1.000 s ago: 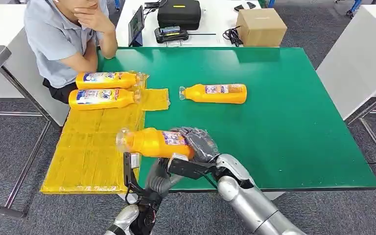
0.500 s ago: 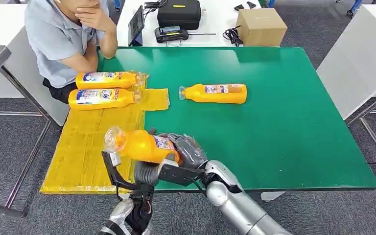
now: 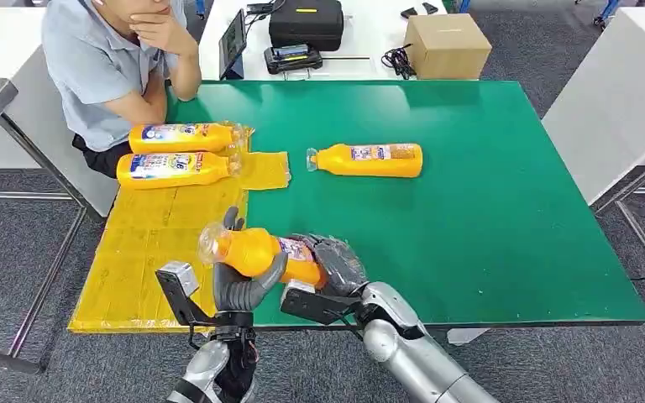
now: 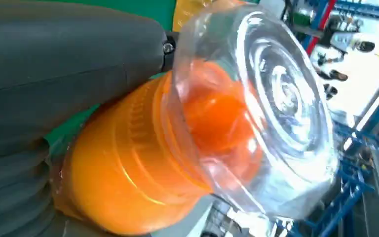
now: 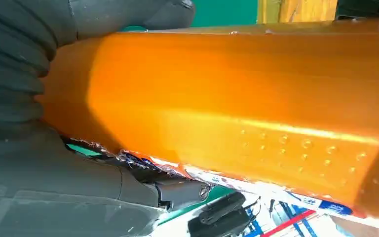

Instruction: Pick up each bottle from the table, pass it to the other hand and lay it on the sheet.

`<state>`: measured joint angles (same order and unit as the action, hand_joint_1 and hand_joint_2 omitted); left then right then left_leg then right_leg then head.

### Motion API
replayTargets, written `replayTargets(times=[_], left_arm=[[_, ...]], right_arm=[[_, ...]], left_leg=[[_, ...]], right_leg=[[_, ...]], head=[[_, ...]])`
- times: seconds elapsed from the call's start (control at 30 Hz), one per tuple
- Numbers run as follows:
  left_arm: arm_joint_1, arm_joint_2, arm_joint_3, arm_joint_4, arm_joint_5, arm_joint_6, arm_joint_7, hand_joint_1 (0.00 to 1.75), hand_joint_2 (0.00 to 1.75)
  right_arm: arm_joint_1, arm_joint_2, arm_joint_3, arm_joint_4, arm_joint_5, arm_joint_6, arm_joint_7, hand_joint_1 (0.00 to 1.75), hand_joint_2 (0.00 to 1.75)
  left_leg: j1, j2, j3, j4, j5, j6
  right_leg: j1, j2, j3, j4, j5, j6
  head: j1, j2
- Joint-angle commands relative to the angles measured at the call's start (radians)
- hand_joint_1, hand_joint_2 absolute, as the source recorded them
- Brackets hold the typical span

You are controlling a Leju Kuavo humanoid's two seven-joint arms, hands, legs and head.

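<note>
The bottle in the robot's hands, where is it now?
In the head view, the bottle is held between the left hand and right hand, at the yellow sheet's right edge.

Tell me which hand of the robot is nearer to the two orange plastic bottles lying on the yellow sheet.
Left. The left hand is over the yellow sheet's near edge, below the two orange plastic bottles. The right hand is farther, over the green table.

The head view looks forward and down over the table [image 3: 487, 218], while both wrist views sit very close behind their hands, the left facing the cap end of the bottle [image 4: 187, 148], the right its side, sharing that bottle with the head view.
</note>
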<state>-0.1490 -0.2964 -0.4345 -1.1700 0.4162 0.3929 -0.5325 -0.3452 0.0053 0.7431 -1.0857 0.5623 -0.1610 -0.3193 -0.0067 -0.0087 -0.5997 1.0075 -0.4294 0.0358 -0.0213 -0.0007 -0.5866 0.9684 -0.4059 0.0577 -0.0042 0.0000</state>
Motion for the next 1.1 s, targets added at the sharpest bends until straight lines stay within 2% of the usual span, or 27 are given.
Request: replayTargets(times=[0.03, 0.43, 0.57, 0.6, 0.83, 0.97, 1.1], left_arm=[[-0.013, 0.004, 0.027, 0.009, 0.103, -0.147, 0.129, 0.0, 1.75], [-0.016, 0.01, 0.009, 0.019, 0.114, -0.202, 0.141, 0.0, 1.75], [-0.008, 0.005, -0.014, 0.017, 0.129, -0.265, 0.142, 0.0, 1.75], [-0.022, 0.022, -0.034, 0.03, 0.129, -0.275, 0.141, 0.0, 1.75], [-0.043, 0.04, -0.049, 0.03, 0.099, -0.253, 0.052, 0.0, 1.75], [-0.055, 0.036, -0.103, 0.025, -0.066, -0.117, -0.074, 0.0, 1.75], [-0.055, 0.037, -0.14, 0.03, -0.092, -0.132, -0.096, 0.0, 1.75]], right_arm=[[-0.011, -0.014, -0.012, 0.048, -0.02, 0.055, -0.023, 1.75, 1.75], [-0.017, -0.005, -0.015, 0.05, -0.036, 0.073, -0.036, 1.75, 1.75], [-0.025, 0.007, -0.039, 0.038, -0.15, 0.182, -0.072, 1.75, 1.75], [-0.029, 0.01, -0.05, 0.037, -0.191, 0.217, -0.08, 1.75, 1.75], [-0.033, -0.003, -0.056, 0.031, -0.233, 0.249, -0.077, 1.75, 1.75], [-0.043, 0.004, -0.048, 0.028, -0.254, 0.257, -0.077, 1.75, 1.75], [-0.053, 0.01, -0.044, 0.032, -0.265, 0.266, -0.077, 1.75, 1.75]], left_leg=[[0.001, -0.001, 0.003, 0.0, -0.001, -0.002], [0.001, 0.0, 0.002, 0.0, -0.001, -0.002], [0.002, 0.001, 0.003, 0.0, -0.002, -0.002], [0.002, 0.001, 0.004, 0.001, -0.003, -0.002], [0.001, 0.0, 0.002, 0.0, -0.001, -0.002], [0.002, 0.0, 0.003, 0.001, -0.002, -0.003], [0.001, 0.0, 0.002, 0.001, -0.002, -0.002]], right_leg=[[0.001, -0.001, 0.003, -0.001, -0.001, -0.002], [0.001, 0.0, 0.002, 0.0, -0.001, -0.002], [0.002, 0.0, 0.004, 0.0, -0.002, -0.003], [0.002, 0.001, 0.004, 0.0, -0.002, -0.003], [0.001, 0.0, 0.002, 0.0, -0.001, -0.002], [0.002, -0.001, 0.004, 0.0, -0.002, -0.003], [0.001, 0.0, 0.003, 0.0, -0.001, -0.003]], head=[[0.0, 0.0], [0.0, 0.0], [0.0, 0.0], [0.0, 0.0], [0.0, 0.0], [0.0, 0.0], [0.0, 0.0]])
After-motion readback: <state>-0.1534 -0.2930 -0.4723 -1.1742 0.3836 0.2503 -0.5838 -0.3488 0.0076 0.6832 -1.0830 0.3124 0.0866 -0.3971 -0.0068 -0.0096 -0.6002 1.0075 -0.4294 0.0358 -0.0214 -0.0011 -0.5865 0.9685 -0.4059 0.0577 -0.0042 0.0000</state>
